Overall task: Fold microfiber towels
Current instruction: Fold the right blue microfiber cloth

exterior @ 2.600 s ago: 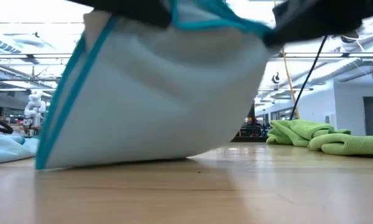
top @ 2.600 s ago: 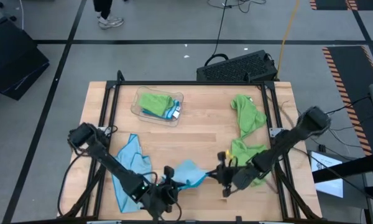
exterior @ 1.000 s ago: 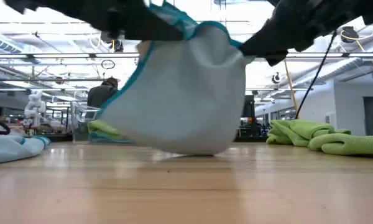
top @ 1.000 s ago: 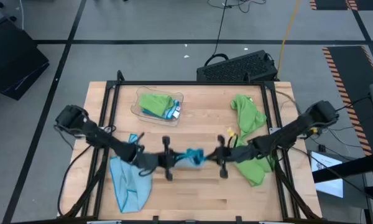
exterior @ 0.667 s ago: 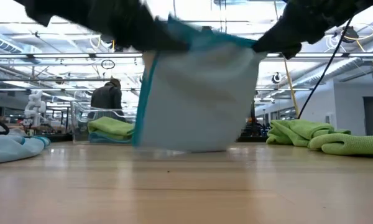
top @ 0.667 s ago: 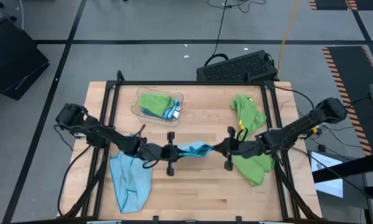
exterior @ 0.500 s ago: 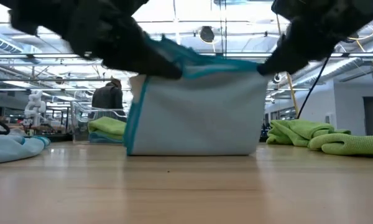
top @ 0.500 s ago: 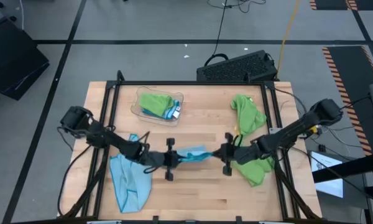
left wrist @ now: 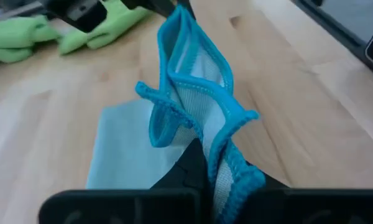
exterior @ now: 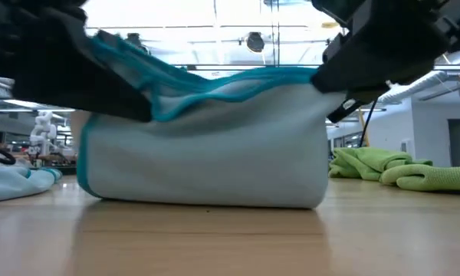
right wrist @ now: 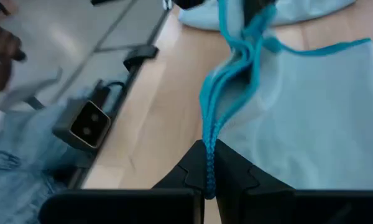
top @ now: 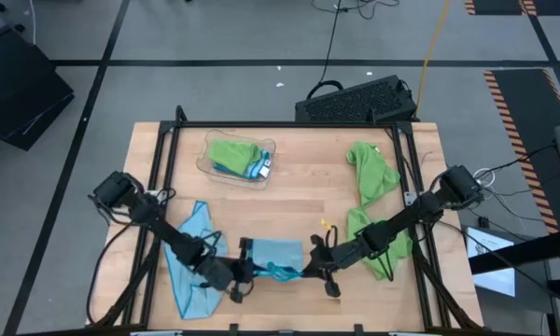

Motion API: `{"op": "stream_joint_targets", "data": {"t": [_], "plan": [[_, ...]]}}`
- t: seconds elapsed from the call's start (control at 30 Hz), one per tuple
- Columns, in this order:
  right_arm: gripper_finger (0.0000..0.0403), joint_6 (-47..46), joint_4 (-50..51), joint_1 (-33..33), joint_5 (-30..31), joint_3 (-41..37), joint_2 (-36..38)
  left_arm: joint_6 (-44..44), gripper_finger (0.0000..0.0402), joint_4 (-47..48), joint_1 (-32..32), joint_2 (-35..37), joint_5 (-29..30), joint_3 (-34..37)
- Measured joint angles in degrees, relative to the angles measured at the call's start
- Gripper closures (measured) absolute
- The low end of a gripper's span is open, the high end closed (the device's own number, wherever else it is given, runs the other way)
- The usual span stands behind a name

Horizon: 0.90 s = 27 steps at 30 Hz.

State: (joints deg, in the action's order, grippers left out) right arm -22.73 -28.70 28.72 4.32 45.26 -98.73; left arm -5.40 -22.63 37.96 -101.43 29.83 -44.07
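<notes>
A light blue microfiber towel (top: 275, 249) with a teal hem lies near the table's front edge. Its far part is flat on the wood, and its near edges are raised between my two grippers. My left gripper (top: 247, 272) is shut on the towel's left end, my right gripper (top: 308, 271) on its right end. In the low view the towel (exterior: 207, 157) rests on its lower fold, and its top edge sags between the left gripper (exterior: 126, 103) and the right gripper (exterior: 330, 80). My left gripper pinches several teal-hemmed edges (left wrist: 229, 163) at the towel's left end between its two fingers, slanting down from the table's left. The held edges stand above the table, slack. My right gripper pinches a bundle of hemmed edges (right wrist: 209, 144) at the towel's right end, slanting down from the right. The cloth beyond lies on the table.
Another light blue towel (top: 191, 275) lies crumpled under my left arm. Green towels lie at the right (top: 371, 173) and under my right arm (top: 385, 245). A clear tray (top: 203, 166) at the far left holds folded green and blue towels. Bare wood lies mid-table.
Both grippers have gone down and toward the table's near edge, still shut on the towel's ends. The towel, which hung bunched between them, is held about as wide as before. Its lower part has been laid on the table, and the held edges now sit low above it.
</notes>
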Motion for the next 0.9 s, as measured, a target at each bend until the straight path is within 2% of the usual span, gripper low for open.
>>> {"op": "stream_joint_targets", "data": {"t": [0.07,0.23,0.47,0.7,0.8,0.9], "plan": [[0.0393,0.83,0.70,-0.69,-0.01,1.39,-1.21,-2.18,0.0384,2.09,1.47,0.08,3.14,-0.05],[0.0393,1.06,-0.36,-2.72,0.27,1.91,-3.22,-9.84,0.0394,7.40,2.33,0.04,5.95,0.04],[0.0393,3.24,-9.96,-4.63,0.39,1.94,-6.26,-13.92,0.0377,9.00,2.67,0.04,6.29,0.04],[0.0393,3.68,-8.47,-6.14,3.40,1.92,-7.09,-20.53,0.0394,12.57,1.77,0.04,6.72,0.04],[0.0391,3.10,-6.89,-6.59,3.79,1.92,-7.09,-23.22,0.0379,14.17,0.60,0.04,6.80,0.04],[0.0385,3.03,-5.46,-6.66,7.56,1.92,-7.07,-25.05,0.0370,14.40,-0.74,0.04,6.77,0.04]]}}
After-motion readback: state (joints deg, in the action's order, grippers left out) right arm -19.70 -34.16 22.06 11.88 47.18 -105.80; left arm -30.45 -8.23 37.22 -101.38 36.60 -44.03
